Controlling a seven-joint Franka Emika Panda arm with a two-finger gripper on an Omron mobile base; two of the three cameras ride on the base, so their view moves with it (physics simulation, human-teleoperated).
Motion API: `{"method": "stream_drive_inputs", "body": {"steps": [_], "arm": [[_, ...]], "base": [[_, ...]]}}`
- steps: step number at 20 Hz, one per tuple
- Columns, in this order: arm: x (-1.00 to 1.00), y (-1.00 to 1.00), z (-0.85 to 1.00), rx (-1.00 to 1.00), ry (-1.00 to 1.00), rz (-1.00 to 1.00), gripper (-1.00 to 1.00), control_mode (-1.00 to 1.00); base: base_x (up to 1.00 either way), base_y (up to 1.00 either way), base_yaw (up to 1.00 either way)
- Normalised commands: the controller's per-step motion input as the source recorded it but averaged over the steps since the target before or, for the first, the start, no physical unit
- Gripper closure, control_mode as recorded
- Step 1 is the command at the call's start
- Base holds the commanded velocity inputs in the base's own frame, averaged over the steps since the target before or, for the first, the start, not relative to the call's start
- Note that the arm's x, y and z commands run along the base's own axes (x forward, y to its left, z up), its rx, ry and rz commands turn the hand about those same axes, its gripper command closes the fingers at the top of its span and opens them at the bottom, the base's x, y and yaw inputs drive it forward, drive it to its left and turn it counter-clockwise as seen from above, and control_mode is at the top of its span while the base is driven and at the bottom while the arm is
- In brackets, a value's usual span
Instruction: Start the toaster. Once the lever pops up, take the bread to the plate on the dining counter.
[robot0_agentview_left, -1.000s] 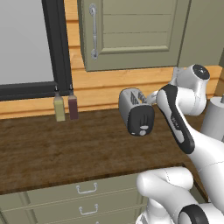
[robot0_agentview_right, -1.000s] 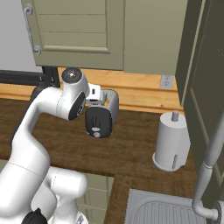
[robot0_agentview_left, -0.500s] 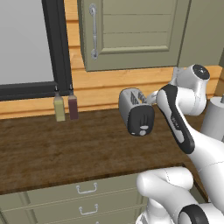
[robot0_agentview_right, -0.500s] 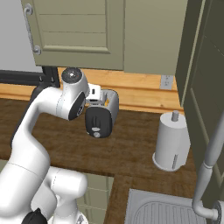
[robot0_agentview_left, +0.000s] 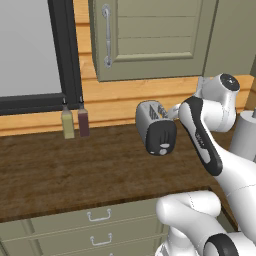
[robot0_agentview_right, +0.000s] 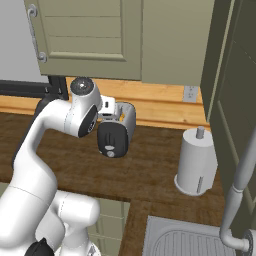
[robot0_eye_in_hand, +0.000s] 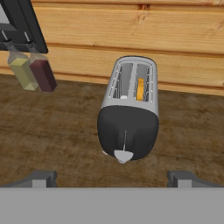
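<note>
The toaster (robot0_eye_in_hand: 130, 114) stands on the dark wood kitchen counter (robot0_eye_in_hand: 52, 131) near the wooden wall, its glossy black end panel facing me. Its pale lever knob (robot0_eye_in_hand: 123, 155) sits at the low end of that panel. The bread (robot0_eye_in_hand: 140, 89) shows as an orange-tan edge deep in the right slot. My gripper (robot0_eye_in_hand: 113, 178) hangs in front of and above the toaster, open wide, with nothing between its fingertips (robot0_eye_in_hand: 41, 178). The toaster (robot0_agentview_left: 156, 127) also appears beside my arm in the left base view and as the toaster (robot0_agentview_right: 117, 131) in the right base view. The plate and the dining counter are out of view.
Two bottles, yellowish (robot0_eye_in_hand: 22, 70) and dark red (robot0_eye_in_hand: 42, 72), stand left of the toaster against the wall. A paper towel roll stands to its right, with a sink (robot0_agentview_right: 195, 240) nearer the camera. Wall cabinets (robot0_agentview_left: 150, 35) hang overhead.
</note>
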Motion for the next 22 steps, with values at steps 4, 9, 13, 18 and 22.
{"method": "stream_drive_inputs", "body": {"steps": [4,9,13,18,22], "arm": [[0.0,0.0,0.0,0.0,0.0,0.0,-1.0,-1.0],[0.0,0.0,0.0,0.0,0.0,0.0,-1.0,-1.0],[0.0,0.0,0.0,0.0,0.0,0.0,-1.0,-1.0],[0.0,0.0,0.0,0.0,0.0,0.0,-1.0,-1.0],[0.0,0.0,0.0,0.0,0.0,0.0,-1.0,-1.0]], "base": [[0.0,0.0,0.0],[0.0,0.0,0.0],[0.0,0.0,0.0],[0.0,0.0,0.0],[0.0,0.0,0.0]]}}
